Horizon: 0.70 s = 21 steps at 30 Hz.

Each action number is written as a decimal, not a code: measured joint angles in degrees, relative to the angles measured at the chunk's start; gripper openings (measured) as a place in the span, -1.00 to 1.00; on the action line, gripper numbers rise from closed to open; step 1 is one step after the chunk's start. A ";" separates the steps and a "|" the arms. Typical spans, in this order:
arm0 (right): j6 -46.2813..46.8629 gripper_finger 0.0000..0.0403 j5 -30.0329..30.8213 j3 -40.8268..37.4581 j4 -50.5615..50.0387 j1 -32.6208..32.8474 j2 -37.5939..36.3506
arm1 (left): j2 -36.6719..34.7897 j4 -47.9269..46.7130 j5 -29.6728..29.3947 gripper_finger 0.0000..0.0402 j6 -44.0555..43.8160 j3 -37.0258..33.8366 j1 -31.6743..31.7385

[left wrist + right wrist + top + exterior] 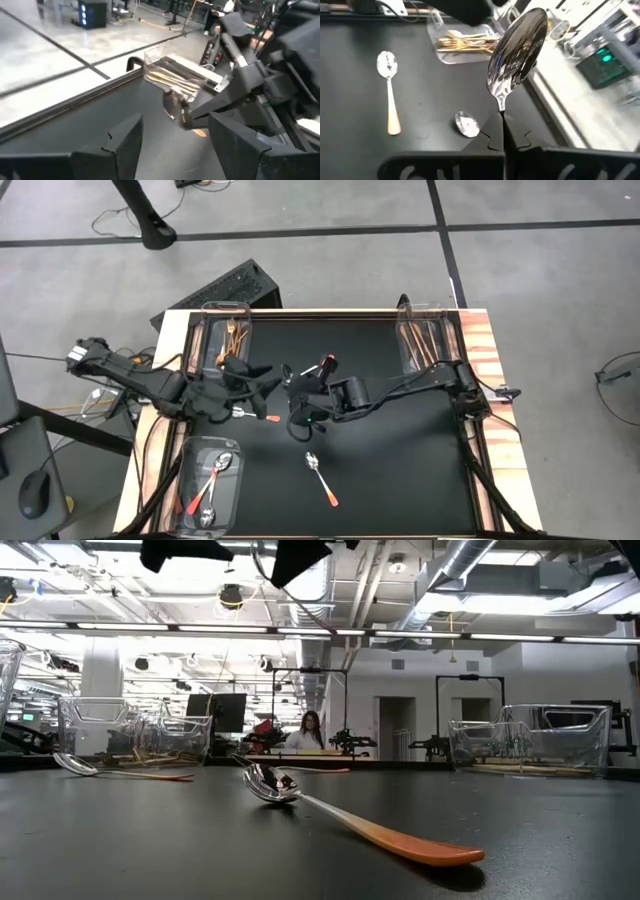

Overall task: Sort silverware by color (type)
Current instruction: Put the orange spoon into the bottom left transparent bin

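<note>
My right gripper (502, 135) is shut on a silver spoon (515, 50) with an orange handle, above the middle of the black mat (400, 470). It also shows in the high view (292, 392). My left gripper (172, 145) is open and empty, facing that spoon (172, 102) from the table's left side (266, 385). A second spoon (320, 478) lies flat on the mat near the front, and a third (255, 416) lies under the grippers. The low view shows these two lying spoons (300, 795) (80, 765). My right gripper pinches the spoon's thin neck (501, 107), just behind the bowl, between its two shut fingers. The fingers come from the table's right side. The bowl sticks out beyond the fingertips, and the orange handle (199, 132) shows on their other side. The spoon is lifted clear of the mat.
A clear bin with gold forks (228, 335) stands at the far left. A clear bin with copper knives (425, 340) stands at the far right. A clear bin holding spoons (210, 485) stands at the near left. A person shows far off in the room (310, 730).
</note>
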 joint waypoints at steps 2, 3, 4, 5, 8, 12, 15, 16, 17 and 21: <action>-0.57 -0.99 1.01 0.02 0.26 0.24 -0.04 | 0.00 1.93 2.26 0.08 -0.03 0.00 1.18; -0.57 -0.99 1.32 0.07 0.23 0.32 -0.10 | 0.34 3.56 3.53 0.09 0.50 0.00 1.76; -0.69 -0.99 1.47 0.07 0.23 0.45 -0.11 | 0.92 5.31 4.88 0.09 1.40 0.02 2.37; -1.28 -0.99 1.60 0.07 0.34 0.62 -0.11 | 1.51 6.43 6.15 0.09 2.72 0.02 2.94; -4.30 -0.99 3.76 0.06 1.76 0.95 -0.09 | 3.58 8.09 7.12 0.09 3.92 -0.02 4.32; -5.08 -0.99 6.24 0.07 1.97 1.24 -0.11 | 5.14 8.44 6.96 0.07 1.70 -0.02 5.46; -5.22 -0.99 6.24 0.07 1.71 1.23 -0.11 | 5.29 8.50 4.70 -0.09 1.39 -0.02 5.53; -5.50 -0.99 6.22 0.07 1.77 1.23 -0.11 | 5.29 8.61 3.89 -0.17 1.39 -0.02 5.49; -6.05 -0.99 6.22 0.07 1.79 1.23 -0.11 | 5.29 8.68 3.62 -0.26 1.44 -0.02 5.49; -6.54 -0.99 6.21 0.07 1.67 1.23 -0.11 | 5.27 8.62 3.63 -0.65 2.91 -0.02 5.70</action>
